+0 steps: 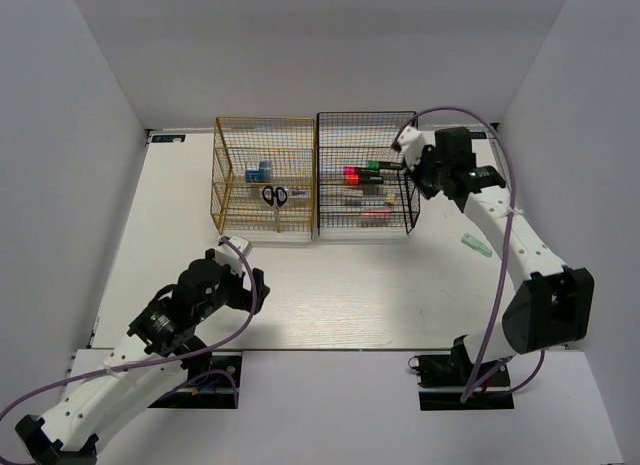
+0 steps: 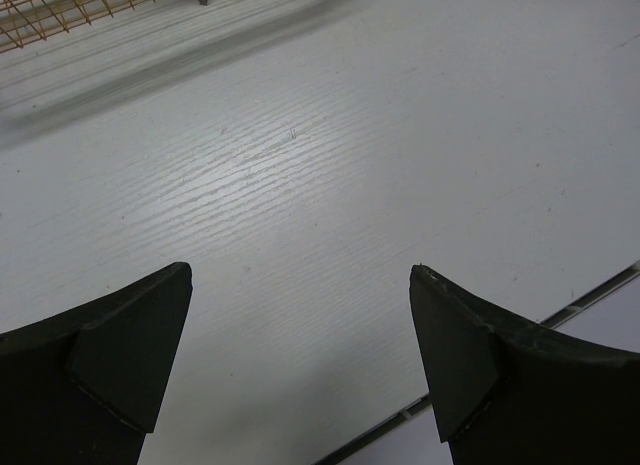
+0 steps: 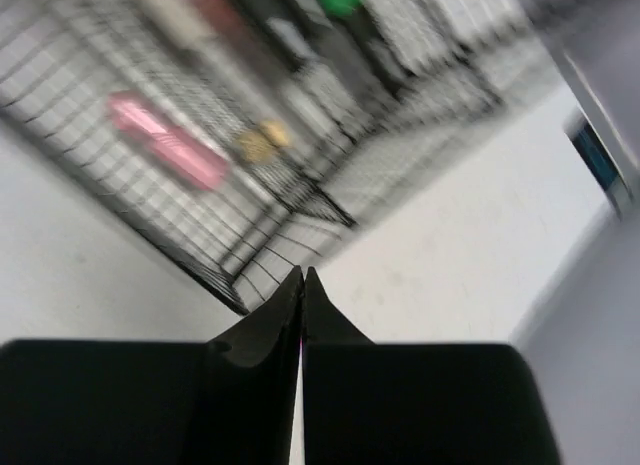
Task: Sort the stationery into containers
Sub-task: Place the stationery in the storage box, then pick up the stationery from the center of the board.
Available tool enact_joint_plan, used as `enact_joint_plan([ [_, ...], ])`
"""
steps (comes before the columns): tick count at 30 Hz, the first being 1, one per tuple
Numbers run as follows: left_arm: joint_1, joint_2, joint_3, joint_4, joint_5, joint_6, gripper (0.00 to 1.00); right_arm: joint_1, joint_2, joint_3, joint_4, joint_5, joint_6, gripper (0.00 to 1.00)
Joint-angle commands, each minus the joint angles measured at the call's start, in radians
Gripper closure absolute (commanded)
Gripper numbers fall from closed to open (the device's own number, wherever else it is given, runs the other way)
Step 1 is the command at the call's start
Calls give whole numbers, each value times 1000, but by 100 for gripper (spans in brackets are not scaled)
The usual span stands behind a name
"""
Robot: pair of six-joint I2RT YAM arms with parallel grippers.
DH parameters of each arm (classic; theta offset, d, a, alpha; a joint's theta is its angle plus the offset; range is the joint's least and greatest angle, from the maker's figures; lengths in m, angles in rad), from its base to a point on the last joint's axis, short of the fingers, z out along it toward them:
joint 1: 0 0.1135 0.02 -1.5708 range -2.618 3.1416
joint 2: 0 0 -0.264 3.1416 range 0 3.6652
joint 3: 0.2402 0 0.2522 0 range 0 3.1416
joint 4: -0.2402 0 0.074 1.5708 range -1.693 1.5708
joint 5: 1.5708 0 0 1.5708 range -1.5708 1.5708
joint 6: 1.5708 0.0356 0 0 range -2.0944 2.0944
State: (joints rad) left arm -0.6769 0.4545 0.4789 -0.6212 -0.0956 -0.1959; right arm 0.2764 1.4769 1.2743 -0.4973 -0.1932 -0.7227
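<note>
The golden-yellow rack (image 1: 265, 175) holds black-handled scissors (image 1: 275, 195) and a blue tub (image 1: 258, 171). The black rack (image 1: 365, 175) beside it holds highlighters with a pink end (image 1: 350, 173) and a green end (image 1: 375, 165), and a pink piece (image 1: 375, 212). My right gripper (image 1: 406, 167) is shut and empty at the black rack's right side. The right wrist view, which is blurred, shows its tips (image 3: 303, 275) near the rack's corner (image 3: 235, 295), the pink piece (image 3: 170, 140) and a beige piece (image 3: 258, 140). My left gripper (image 1: 245, 270) is open and empty over bare table (image 2: 300, 275).
A small pale green item (image 1: 478, 245) lies on the table right of the black rack, under my right arm. White walls enclose the table on three sides. The golden rack's foot (image 2: 60, 10) shows at the top left of the left wrist view.
</note>
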Motion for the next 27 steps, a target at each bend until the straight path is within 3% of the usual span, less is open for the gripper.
enact_joint_plan([
  [1, 4, -13, -2, 5, 14, -2, 0, -23, -70, 60, -50, 421, 457, 100],
  [2, 4, -20, 1, 3, 20, -2, 0, -34, -63, 57, -76, 505, 520, 97],
  [4, 4, -8, 1, 3, 33, -2, 0, -92, -47, 42, -141, 508, 584, 64],
  [6, 5, -7, 1, 0, 39, 0, 0, -150, -52, -48, -178, 483, 627, 48],
  [9, 4, -17, 1, 0, 36, 0, 0, -246, -46, -147, -155, 420, 661, 46],
  [12, 4, -20, -8, 3, 33, 0, 0, -336, -36, -219, -103, 393, 649, 52],
  [16, 0, -8, -13, 9, 34, 0, 0, -384, -36, -295, -17, 365, 470, 51],
  [21, 5, 29, -13, 5, 25, 6, 0, -436, -61, -395, 135, 216, 198, 32],
  [22, 4, 32, -19, 5, 22, 4, 0, -442, -47, -395, 138, 165, 166, 25],
  [27, 4, 64, -23, 5, 20, 3, 0, -496, 89, -311, 138, 97, 63, 18],
])
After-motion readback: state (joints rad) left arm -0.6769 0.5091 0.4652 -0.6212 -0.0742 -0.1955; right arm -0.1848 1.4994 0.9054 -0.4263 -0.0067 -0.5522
